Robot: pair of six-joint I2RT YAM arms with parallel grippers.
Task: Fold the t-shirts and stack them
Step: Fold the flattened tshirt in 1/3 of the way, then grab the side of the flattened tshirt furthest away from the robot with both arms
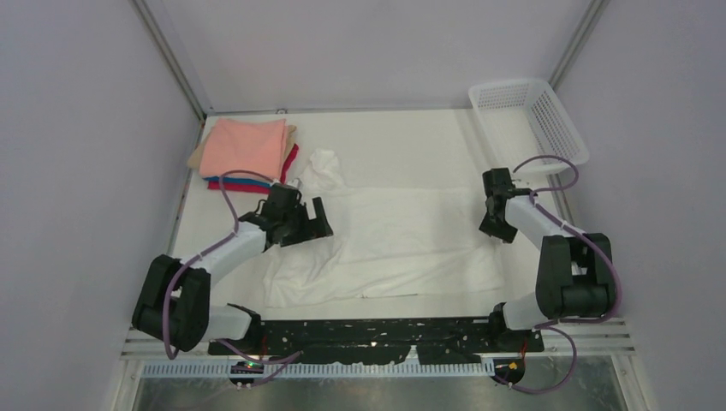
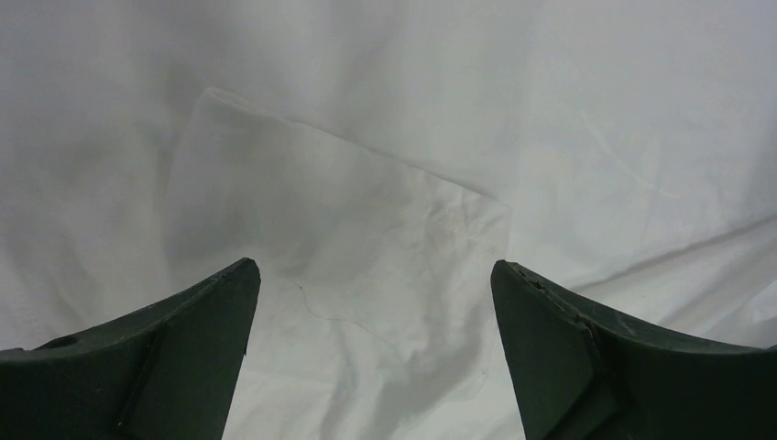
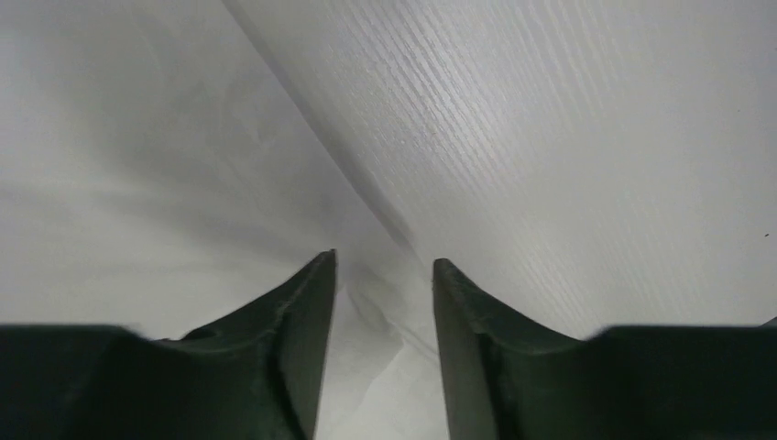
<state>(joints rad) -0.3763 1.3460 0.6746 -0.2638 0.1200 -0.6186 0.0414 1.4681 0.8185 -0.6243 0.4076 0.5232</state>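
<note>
A large white t-shirt (image 1: 402, 240) lies spread flat across the middle of the table, one bunched part (image 1: 324, 171) sticking out at its back left. My left gripper (image 1: 312, 214) hovers over the shirt's left side. In the left wrist view it (image 2: 376, 270) is wide open, with only wrinkled white cloth (image 2: 366, 211) below it. My right gripper (image 1: 496, 231) is low at the shirt's right edge. There its jaws (image 3: 385, 261) stand a little apart, astride a fold of the cloth edge (image 3: 394, 321) without pinching it. Folded t-shirts (image 1: 246, 145) are stacked at the back left, salmon-pink on top, with beige, crimson and blue edges showing.
A white mesh basket (image 1: 548, 111) stands at the back right corner, close behind the right arm. Grey walls close in the table on the left, the back and the right. A black bar (image 1: 385, 330) runs along the near edge between the arm bases.
</note>
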